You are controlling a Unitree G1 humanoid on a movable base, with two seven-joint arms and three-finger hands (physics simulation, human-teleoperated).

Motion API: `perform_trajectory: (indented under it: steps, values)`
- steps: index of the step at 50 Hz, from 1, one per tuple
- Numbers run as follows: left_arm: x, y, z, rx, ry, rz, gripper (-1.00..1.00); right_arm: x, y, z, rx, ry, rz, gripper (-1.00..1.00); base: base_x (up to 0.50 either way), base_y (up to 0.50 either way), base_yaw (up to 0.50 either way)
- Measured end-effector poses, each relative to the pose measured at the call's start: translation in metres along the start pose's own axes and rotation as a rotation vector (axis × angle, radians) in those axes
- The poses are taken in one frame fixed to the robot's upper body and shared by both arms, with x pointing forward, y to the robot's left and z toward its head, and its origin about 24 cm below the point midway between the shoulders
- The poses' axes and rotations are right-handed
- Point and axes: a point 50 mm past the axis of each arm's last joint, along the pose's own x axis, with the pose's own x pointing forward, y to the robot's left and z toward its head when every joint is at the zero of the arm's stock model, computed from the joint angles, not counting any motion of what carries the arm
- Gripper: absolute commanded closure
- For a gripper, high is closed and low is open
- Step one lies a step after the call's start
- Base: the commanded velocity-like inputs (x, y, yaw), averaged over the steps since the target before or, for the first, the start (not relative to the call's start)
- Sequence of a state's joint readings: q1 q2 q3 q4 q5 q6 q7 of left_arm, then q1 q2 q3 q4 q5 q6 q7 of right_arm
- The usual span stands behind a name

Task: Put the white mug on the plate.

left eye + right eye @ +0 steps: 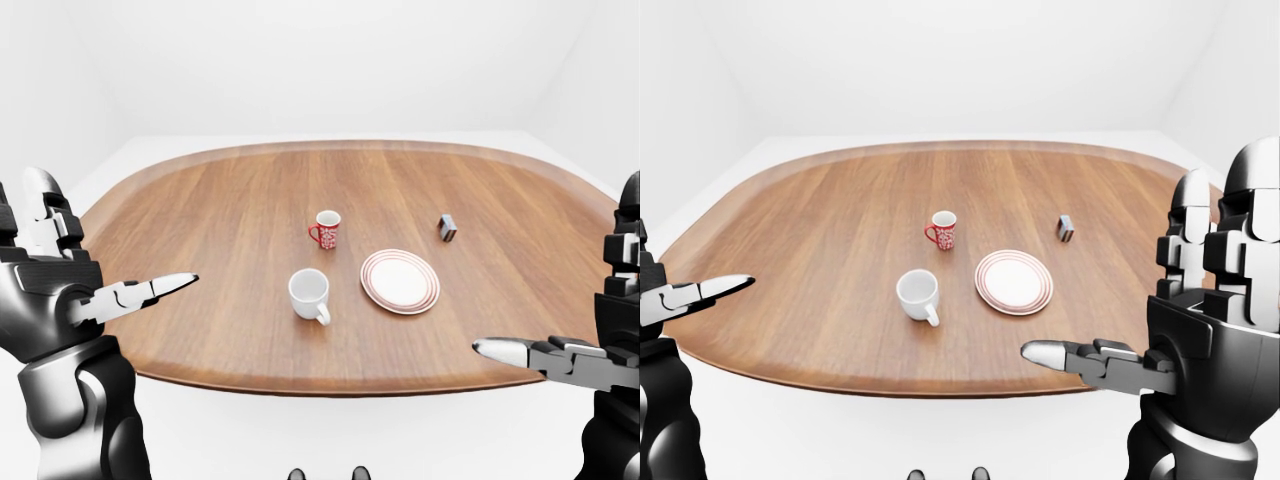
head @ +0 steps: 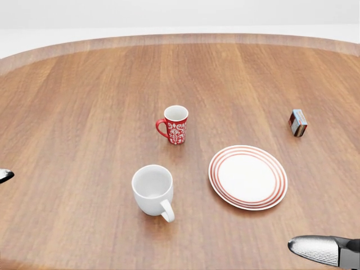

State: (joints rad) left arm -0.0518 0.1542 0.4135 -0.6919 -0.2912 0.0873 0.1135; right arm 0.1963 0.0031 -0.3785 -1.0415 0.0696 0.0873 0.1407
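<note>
1. The table (image 2: pixel 73 112), an oval wooden top, carried every item; nothing on it was stacked or touching.
2. The left robot hand (image 1: pixel 70 290) was raised at the left edge of the left-eye view, fingers spread and released, grasping nothing. It stood short of the table's near rim and well apart from the mug.
3. The right robot hand (image 1: pixel 1200 330) was raised at the right edge of the right-eye view, likewise unclenched and empty, one finger extended toward the table.
4. The plate (image 2: pixel 248 177), white with red rings, lay flat and bare to the right of the mug in the head view.
5. The white mug (image 2: pixel 152 190) stood upright on the table, near the plate but clear of it, handle turned toward the view's bottom right. It was not yet on the plate.
6. The red patterned mug (image 2: pixel 176 125) stood above the white mug in the head view; it is not the target.
7. A small box-like object (image 2: pixel 298 122), too small to identify with confidence, sat toward the right.
8. Judged status: no step completed. Reach, grasp, lift, transfer and release all remained.
</note>
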Motion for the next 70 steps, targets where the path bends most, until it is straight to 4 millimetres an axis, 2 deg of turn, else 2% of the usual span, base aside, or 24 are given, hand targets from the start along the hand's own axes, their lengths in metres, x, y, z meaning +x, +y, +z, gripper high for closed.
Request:
perform_trajectory:
  steps: [44, 52, 55, 59, 64, 70]
  values:
    - [0.0, 0.0, -0.001, -0.002, 0.002, -0.001, -1.0, 0.0, 0.002, -0.002, 0.004, 0.006, 0.008, -1.0, 0.33, -0.03, 0.0]
    - [0.0, 0.0, 0.0, -0.001, 0.0, -0.001, -1.0, 0.002, 0.007, -0.006, -0.016, 0.024, 0.043, -1.0, 0.05, 0.0, 0.0]
    - [0.0, -0.001, 0.0, -0.001, -0.001, -0.002, -1.0, 0.006, 0.016, -0.009, -0.049, 0.019, 0.092, -1.0, 0.0, 0.0, 0.0]
    - [0.0, -0.001, 0.0, 0.0, 0.0, -0.002, -1.0, 0.016, 0.037, -0.012, -0.125, -0.01, 0.222, -1.0, 0.0, 0.0, 0.0]
    - [0.0, 0.0, 0.0, 0.0, -0.001, -0.001, -1.0, 0.03, 0.078, -0.027, -0.27, -0.015, 0.472, -1.0, 0.0, 0.0, 0.0]
    - [0.0, 0.0, 0.0, -0.001, 0.0, 0.0, -1.0, 0.037, 0.132, -0.055, -0.475, 0.084, 0.771, -1.0, 0.0, 0.0, 0.0]
